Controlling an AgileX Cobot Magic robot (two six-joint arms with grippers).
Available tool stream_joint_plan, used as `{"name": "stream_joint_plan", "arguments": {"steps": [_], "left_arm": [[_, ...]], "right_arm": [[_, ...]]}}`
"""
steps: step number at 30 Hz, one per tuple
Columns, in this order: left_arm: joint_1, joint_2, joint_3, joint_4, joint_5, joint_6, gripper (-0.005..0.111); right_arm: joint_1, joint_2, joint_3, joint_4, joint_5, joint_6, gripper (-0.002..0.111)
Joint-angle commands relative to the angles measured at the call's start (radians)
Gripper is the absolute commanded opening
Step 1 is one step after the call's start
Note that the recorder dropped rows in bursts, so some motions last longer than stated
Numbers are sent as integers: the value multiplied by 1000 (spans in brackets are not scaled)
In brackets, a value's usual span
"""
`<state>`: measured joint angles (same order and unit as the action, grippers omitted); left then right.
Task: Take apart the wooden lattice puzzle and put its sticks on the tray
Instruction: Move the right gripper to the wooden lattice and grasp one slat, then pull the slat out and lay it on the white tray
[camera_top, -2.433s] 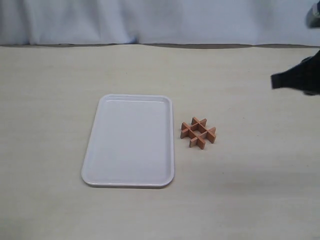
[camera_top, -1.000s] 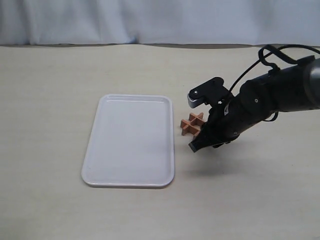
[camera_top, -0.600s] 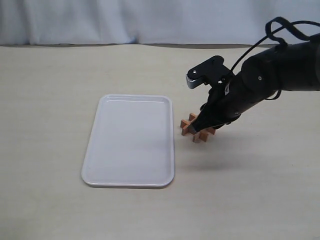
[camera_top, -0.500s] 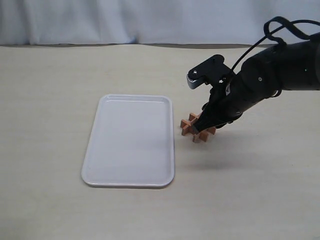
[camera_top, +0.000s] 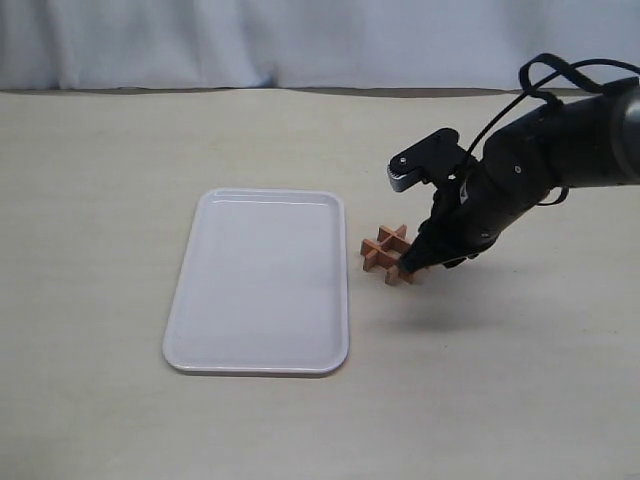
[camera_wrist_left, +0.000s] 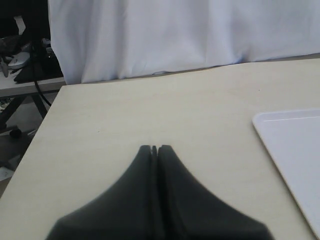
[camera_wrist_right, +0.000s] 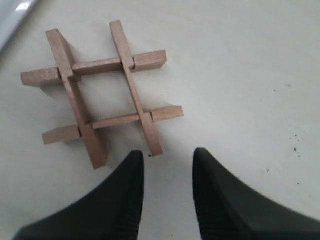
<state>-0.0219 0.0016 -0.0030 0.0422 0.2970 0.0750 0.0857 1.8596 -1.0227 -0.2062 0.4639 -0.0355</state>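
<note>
The wooden lattice puzzle (camera_top: 388, 254) (camera_wrist_right: 102, 90) lies whole on the table just right of the white tray (camera_top: 260, 281), its four reddish-brown sticks still interlocked. My right gripper (camera_top: 418, 266) (camera_wrist_right: 167, 157) is open, its fingertips low over the table at the puzzle's right end, with one stick end just short of the gap and nothing between the fingers. The arm hides the puzzle's right part in the exterior view. My left gripper (camera_wrist_left: 155, 148) is shut and empty, away over bare table, with a corner of the tray (camera_wrist_left: 295, 150) beside it.
A white curtain (camera_top: 300, 40) hangs along the table's far edge. In the left wrist view the table's side edge (camera_wrist_left: 37, 135) drops off, with dark equipment beyond. The tray holds nothing.
My right arm came in from the right, dropped beside the puzzle, then shifted rightward to its right end. The puzzle has moved a little toward the table's far edge.
</note>
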Motion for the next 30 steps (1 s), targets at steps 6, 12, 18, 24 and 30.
{"name": "stream_joint_plan", "arguments": {"steps": [6,12,18,24,30], "left_arm": [[-4,-2,3,0,-13,1,0],[-4,-2,3,0,-13,1,0],[-4,-2,3,0,-13,1,0],[-4,-2,3,0,-13,1,0],[-4,-2,3,0,-13,1,0]], "right_arm": [[-5,65,-2,17,-47,5,32],[-3,67,-2,44,-91,3,31],[-3,70,-2,44,-91,3,9],[-3,68,-2,44,-82,-19,4],[-3,-20,-2,44,-23,-61,4]]}}
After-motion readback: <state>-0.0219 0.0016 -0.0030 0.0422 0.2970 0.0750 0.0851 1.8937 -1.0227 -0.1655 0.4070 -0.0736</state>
